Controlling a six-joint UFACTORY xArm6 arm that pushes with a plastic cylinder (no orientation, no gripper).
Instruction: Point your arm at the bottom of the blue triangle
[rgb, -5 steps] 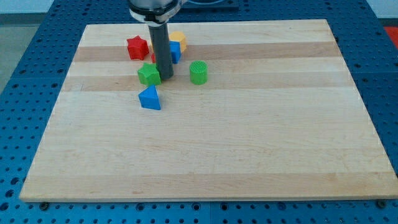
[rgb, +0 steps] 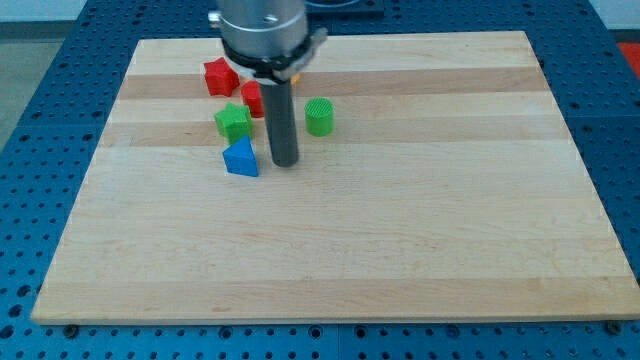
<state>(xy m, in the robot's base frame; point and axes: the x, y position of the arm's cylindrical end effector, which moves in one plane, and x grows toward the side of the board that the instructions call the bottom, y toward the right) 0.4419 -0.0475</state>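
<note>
Most of the approach looks done: gripperless tip (rgb: 285, 163) sits just right of blue triangle (rgb: 240, 159), its bottom side unreached.

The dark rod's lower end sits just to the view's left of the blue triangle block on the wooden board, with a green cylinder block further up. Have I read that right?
Not quite. In the camera view, my tip sits just to the view's right of the blue triangle block, not its left. The rest holds: both are on the wooden board, and the green cylinder block stands further up.
</note>
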